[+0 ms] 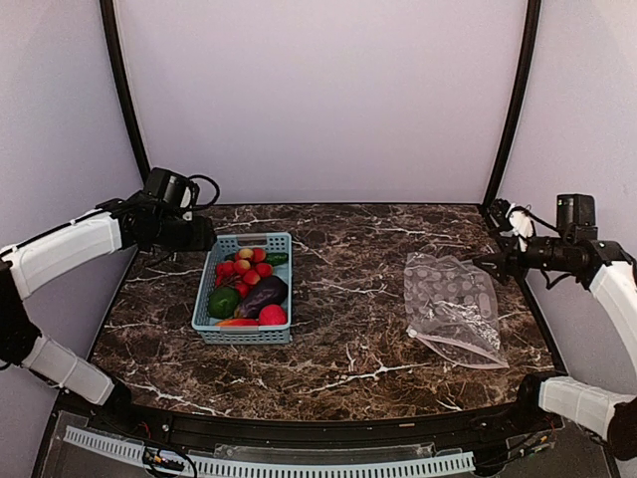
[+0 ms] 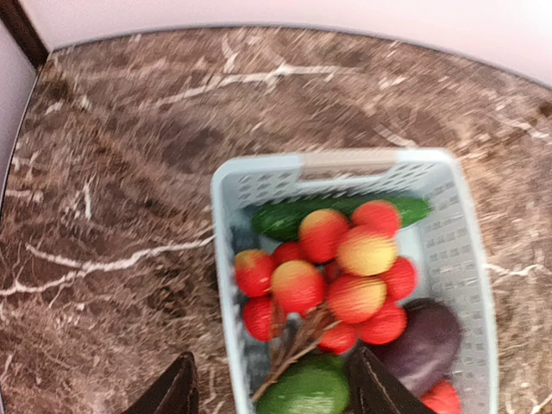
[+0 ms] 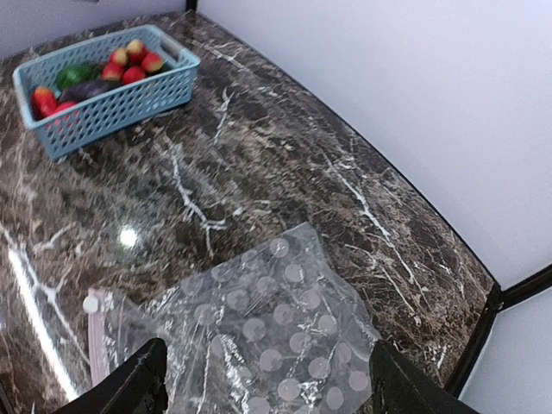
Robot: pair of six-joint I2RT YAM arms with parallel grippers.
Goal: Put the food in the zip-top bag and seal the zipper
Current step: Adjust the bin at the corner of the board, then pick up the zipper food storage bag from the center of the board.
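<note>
The food lies in a light blue basket point(image 1: 214, 291): red and peach fruits point(image 2: 332, 276), a green cucumber point(image 2: 285, 216), an avocado point(image 2: 302, 392), a purple eggplant point(image 2: 423, 345), and an orange-red pepper point(image 1: 237, 322) at its front. My left gripper point(image 2: 272, 392) is open above the basket's near left edge, empty. The clear spotted zip-top bag point(image 1: 453, 304) lies flat on the right of the table; its pale zipper strip point(image 3: 93, 341) shows at the left end in the right wrist view. My right gripper point(image 3: 263, 392) is open over the bag point(image 3: 276, 336), empty.
The dark marble table point(image 1: 348, 319) ends at a black rim near the arms. Black frame posts point(image 1: 513, 100) stand at the back corners before white walls. A white slotted cable strip point(image 1: 299, 463) runs along the front.
</note>
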